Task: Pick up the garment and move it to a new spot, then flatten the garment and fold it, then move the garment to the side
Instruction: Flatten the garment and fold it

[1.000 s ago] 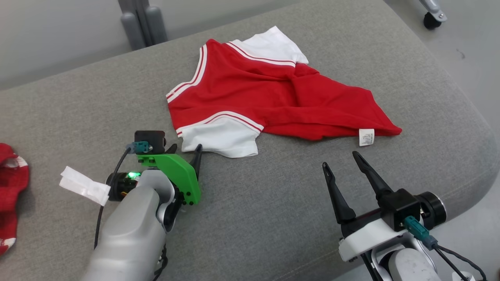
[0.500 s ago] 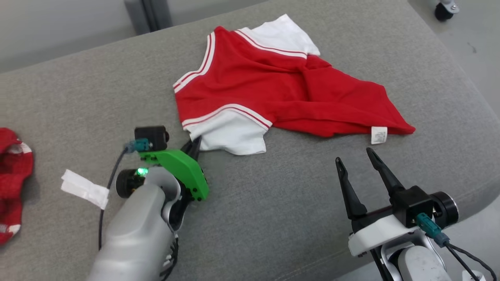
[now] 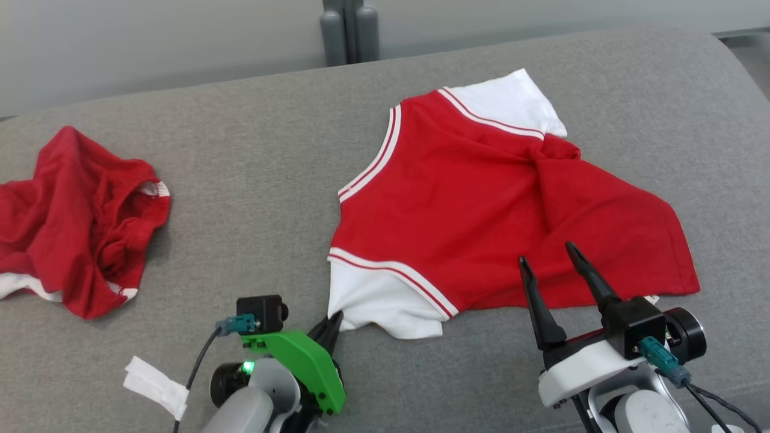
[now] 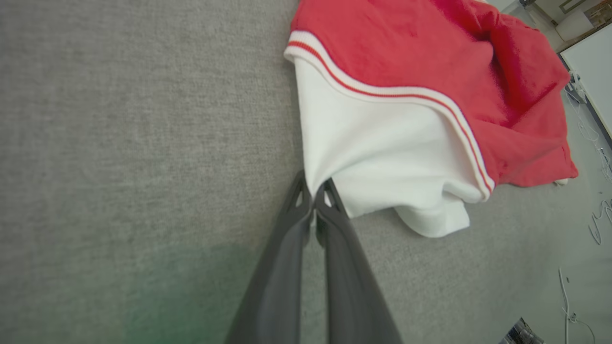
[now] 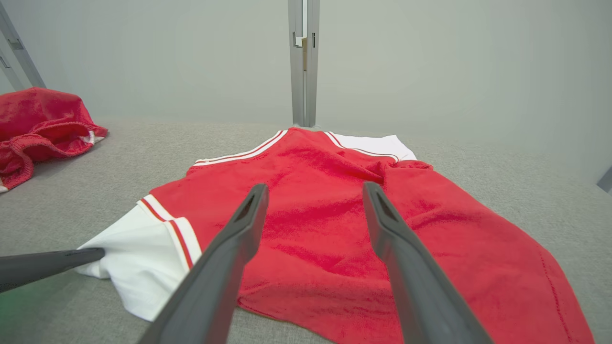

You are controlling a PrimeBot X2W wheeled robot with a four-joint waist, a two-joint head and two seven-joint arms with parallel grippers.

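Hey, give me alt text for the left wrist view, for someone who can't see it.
The left end effector, shut, pinches the corner of a white sleeve on a red shirt. The shirt lies rumpled on a grey cushion.

a crumpled red cloth (image 3: 78, 210) with white trim lies well off to the left of the left gripper (image 3: 332, 322) and farther out, alone on that part of the grey cushion (image 3: 252, 180). the cushion's woven surface spreads beneath and around both grippers. ahead of the right gripper (image 3: 545, 252), past the cushion's far edge, a grey upright post (image 3: 349, 33) stands against a pale wall (image 3: 150, 48). to the right of the left gripper in its wrist view, thin cables (image 4: 564, 294) lie on a grey floor (image 4: 590, 286).
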